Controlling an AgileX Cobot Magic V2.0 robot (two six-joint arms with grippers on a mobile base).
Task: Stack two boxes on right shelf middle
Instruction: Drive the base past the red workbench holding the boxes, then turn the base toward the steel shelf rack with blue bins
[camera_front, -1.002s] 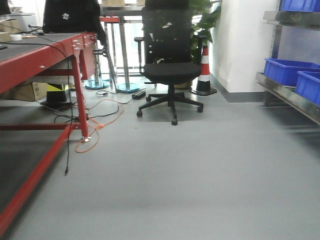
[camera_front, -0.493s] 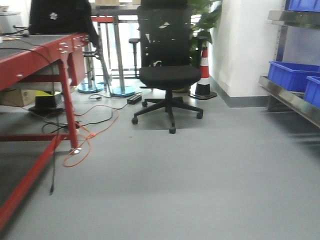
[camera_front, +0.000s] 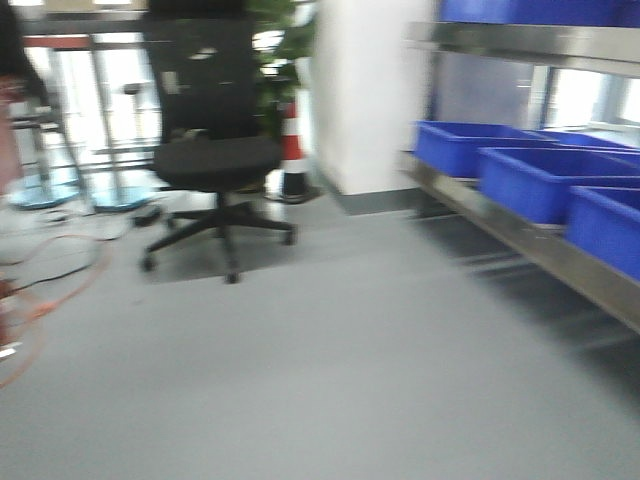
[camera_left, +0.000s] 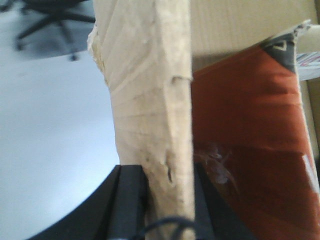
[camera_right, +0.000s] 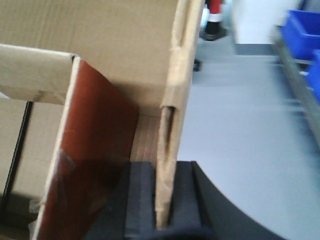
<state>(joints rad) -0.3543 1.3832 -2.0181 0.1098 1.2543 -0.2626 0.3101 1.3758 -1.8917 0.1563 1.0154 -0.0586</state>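
Now | I see left hand (camera_left: 168, 200) clamped on a box (camera_left: 150, 90) wall | right hand (camera_right: 164, 200) clamped on a box (camera_right: 100, 45) wall likewise | shelf (camera_front: 520, 238) with bins (camera_front: 530, 175) ahead right, across floor (camera_front: 300, 380).

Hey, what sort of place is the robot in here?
Probably a workshop or storeroom-style lab: a steel shelf holds blue bins, with an office chair and a traffic cone on bare grey floor.

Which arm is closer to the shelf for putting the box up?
Right, probably. The right gripper and left gripper both pinch the box, but the shelf with blue bins lies on the right side.
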